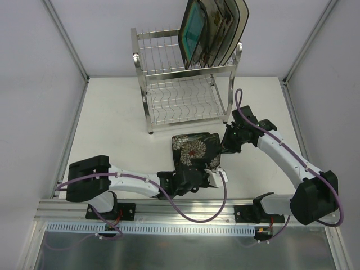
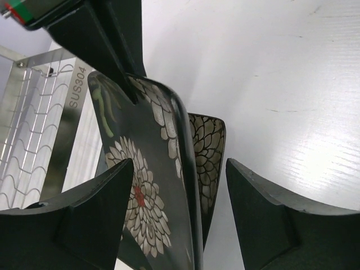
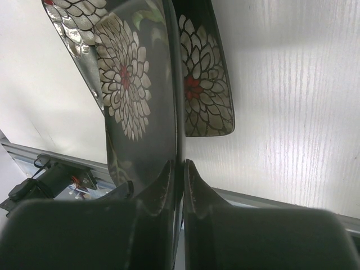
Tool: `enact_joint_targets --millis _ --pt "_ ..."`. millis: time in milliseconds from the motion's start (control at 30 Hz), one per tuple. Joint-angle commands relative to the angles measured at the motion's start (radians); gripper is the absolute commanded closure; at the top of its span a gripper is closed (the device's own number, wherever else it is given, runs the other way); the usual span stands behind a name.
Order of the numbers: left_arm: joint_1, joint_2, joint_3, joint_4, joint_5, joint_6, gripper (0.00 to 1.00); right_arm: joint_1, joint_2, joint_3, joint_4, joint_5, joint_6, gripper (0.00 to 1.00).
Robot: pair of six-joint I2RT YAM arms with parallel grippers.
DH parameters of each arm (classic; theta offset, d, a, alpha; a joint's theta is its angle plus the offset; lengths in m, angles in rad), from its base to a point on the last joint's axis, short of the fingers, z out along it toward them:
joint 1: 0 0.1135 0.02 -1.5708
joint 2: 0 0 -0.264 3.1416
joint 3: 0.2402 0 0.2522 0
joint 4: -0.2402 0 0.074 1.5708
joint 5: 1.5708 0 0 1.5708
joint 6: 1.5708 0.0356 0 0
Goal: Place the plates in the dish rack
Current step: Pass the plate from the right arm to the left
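Transfer step of loading. The dark flowered plate [image 1: 194, 149] stands tilted at mid-table, just in front of the dish rack [image 1: 180, 95]. Its far rim is clamped in the right gripper [image 1: 228, 142]. The left gripper [image 1: 194, 173] straddles the near rim with its jaws apart, gripping nothing. A second, similar plate [image 3: 205, 90] shows just behind. Several plates [image 1: 211, 31] already lean at the right end of the upper tier. The next move probably calls for a handover to the left gripper, then a lift to a free slot beside them, with the rim aligned to the wires. White table [image 1: 112, 124]; plain white walls [image 1: 34, 84].
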Motion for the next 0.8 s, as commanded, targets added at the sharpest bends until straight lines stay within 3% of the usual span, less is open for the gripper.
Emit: enact_joint_targets --millis 0,333,433,467,567,733,767 --pt "-0.009 0.025 0.059 0.026 0.024 0.06 0.35 0.009 -0.02 0.076 0.027 -0.055 0.016 0.99" --pt "-0.006 0.074 0.094 0.03 0.026 0.091 0.65 0.022 -0.025 0.075 0.024 -0.04 0.015 0.99" --pt "-0.005 0.074 0.091 0.028 0.031 0.089 0.78 0.025 -0.031 0.075 0.024 -0.038 0.016 0.99" --pt "-0.006 0.072 0.088 0.023 0.031 0.089 0.87 0.025 -0.032 0.079 0.022 -0.037 0.015 0.99" --pt "-0.006 0.059 0.083 0.01 0.032 0.085 0.97 0.025 -0.034 0.087 0.021 -0.038 0.012 0.99" --pt "-0.006 0.017 0.092 -0.026 0.028 0.082 1.0 0.025 -0.032 0.111 0.009 -0.054 -0.004 0.88" --pt "-0.005 0.01 0.094 -0.032 0.022 0.077 1.0 0.024 -0.034 0.118 0.005 -0.054 -0.007 0.8"
